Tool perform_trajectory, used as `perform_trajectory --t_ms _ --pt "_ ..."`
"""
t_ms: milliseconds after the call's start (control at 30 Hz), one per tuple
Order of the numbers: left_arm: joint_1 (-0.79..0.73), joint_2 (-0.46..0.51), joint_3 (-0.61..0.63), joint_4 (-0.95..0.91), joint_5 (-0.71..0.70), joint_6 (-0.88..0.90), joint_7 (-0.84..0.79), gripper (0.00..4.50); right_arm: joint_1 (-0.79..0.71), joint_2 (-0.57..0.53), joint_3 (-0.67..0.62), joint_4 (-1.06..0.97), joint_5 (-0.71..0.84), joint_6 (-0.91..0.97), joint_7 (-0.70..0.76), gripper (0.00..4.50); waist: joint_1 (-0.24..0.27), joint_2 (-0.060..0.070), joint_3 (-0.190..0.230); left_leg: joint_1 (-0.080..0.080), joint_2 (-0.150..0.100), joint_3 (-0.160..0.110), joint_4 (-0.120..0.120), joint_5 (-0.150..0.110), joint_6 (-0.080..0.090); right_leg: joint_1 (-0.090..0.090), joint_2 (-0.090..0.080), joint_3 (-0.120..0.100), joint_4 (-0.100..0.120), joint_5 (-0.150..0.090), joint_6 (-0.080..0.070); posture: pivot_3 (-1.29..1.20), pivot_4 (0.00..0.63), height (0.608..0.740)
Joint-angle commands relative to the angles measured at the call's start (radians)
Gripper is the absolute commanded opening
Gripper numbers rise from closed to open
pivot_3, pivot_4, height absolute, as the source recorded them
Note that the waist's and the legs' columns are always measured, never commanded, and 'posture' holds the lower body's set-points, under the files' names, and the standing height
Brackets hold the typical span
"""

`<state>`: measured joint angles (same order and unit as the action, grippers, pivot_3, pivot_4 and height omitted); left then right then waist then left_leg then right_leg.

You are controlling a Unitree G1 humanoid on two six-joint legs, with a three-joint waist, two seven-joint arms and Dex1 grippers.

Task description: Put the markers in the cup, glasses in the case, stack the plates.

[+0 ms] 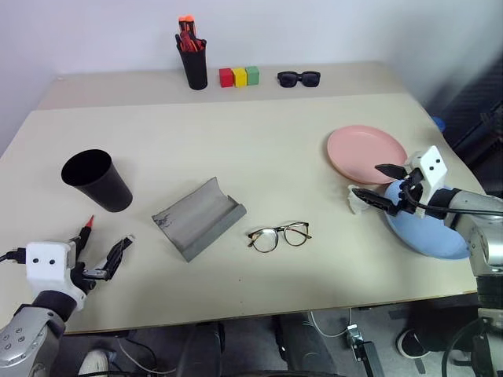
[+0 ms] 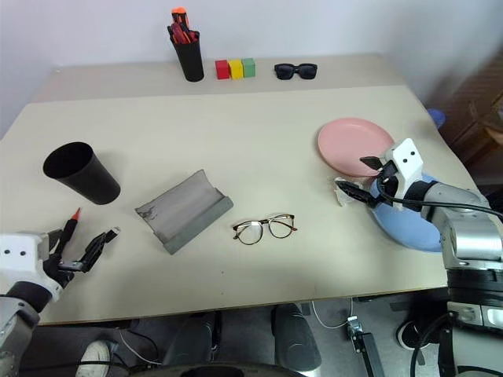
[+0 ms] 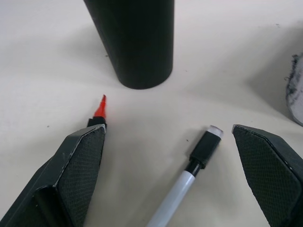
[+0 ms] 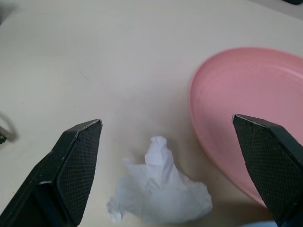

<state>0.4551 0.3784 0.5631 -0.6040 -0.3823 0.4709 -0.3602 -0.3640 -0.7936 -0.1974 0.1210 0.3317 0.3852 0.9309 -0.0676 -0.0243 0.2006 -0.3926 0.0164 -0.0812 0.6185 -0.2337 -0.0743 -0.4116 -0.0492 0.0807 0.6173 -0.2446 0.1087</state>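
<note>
Two markers lie by the table's near left corner: a red-tipped one [image 3: 100,106], half hidden behind a finger, and a white-bodied one with a black cap [image 3: 201,151]. My left gripper [image 1: 102,248] hovers open over them, a finger on each side. The black cup [image 1: 98,181] stands upright just beyond. The grey case [image 1: 198,217] lies open mid-table, with the wire-rimmed glasses [image 1: 279,236] to its right. The pink plate [image 1: 365,153] and the blue plate [image 1: 428,228] lie side by side at the right. My right gripper [image 1: 377,182] is open over the blue plate's left rim, above a crumpled tissue [image 4: 158,196].
At the back of the table stand a tall black pen cup [image 1: 192,67] holding red markers, three coloured blocks [image 1: 240,76] and black sunglasses [image 1: 299,78]. The blue plate lies near the table's right edge.
</note>
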Motion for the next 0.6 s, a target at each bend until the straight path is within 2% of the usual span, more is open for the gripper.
perform_trajectory --t_ms 33,400,600 --pt "-0.002 -0.011 0.0 -0.041 0.002 -0.026 0.018 4.42 -0.041 -0.008 0.008 0.0 -0.007 -0.018 0.003 4.5 0.0 0.0 0.0 0.0 0.0 0.0 0.0 0.0 0.0 0.0 0.0 0.0 0.0 0.0 0.0 0.0 0.15 0.74" --pt "0.004 -0.01 -0.017 -0.069 0.003 -0.021 0.019 4.42 -0.095 0.032 0.079 -0.011 -0.013 -0.037 0.004 4.5 0.001 0.0 0.0 0.0 0.0 0.0 0.0 0.0 0.0 0.0 0.0 0.0 0.001 0.0 0.0 0.0 0.15 0.74" --pt "-0.004 0.137 -0.032 -0.1 -0.014 0.182 -0.004 4.42 -0.096 0.095 0.206 -0.233 0.009 0.017 0.031 4.5 -0.002 0.0 0.0 0.001 0.0 -0.001 0.0 0.0 0.0 -0.001 0.001 0.0 0.004 0.0 0.0 0.0 0.15 0.74"
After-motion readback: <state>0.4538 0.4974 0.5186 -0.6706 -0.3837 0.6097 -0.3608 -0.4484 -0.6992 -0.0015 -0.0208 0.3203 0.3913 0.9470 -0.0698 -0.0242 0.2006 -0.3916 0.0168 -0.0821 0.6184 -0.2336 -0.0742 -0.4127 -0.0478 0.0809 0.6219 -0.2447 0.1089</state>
